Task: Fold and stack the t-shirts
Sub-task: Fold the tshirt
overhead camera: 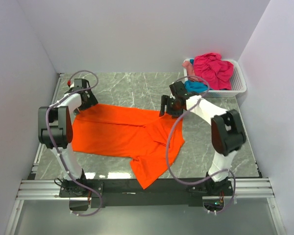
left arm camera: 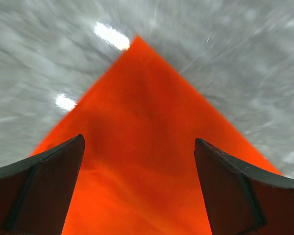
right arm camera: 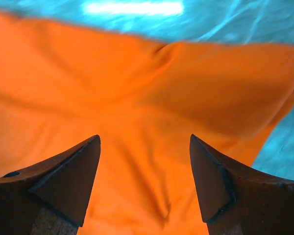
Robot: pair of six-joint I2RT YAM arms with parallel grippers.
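Note:
A large bright orange t-shirt (overhead camera: 122, 134) lies spread on the grey marble table, one part trailing toward the near edge. My left gripper (overhead camera: 86, 104) hovers over its far left corner; in the left wrist view the fingers stand wide apart above that pointed corner (left arm camera: 142, 127), holding nothing. My right gripper (overhead camera: 169, 108) is over the shirt's far right edge, open, with wrinkled orange cloth (right arm camera: 147, 161) under the gap. Magenta (overhead camera: 213, 68), teal (overhead camera: 196, 87) and pale pink (overhead camera: 187, 64) t-shirts are heaped in the basket.
The white slatted basket (overhead camera: 239, 81) stands at the far right corner against the wall. White walls close in the table on three sides. The right arm's cable (overhead camera: 169, 152) loops over the shirt's right part.

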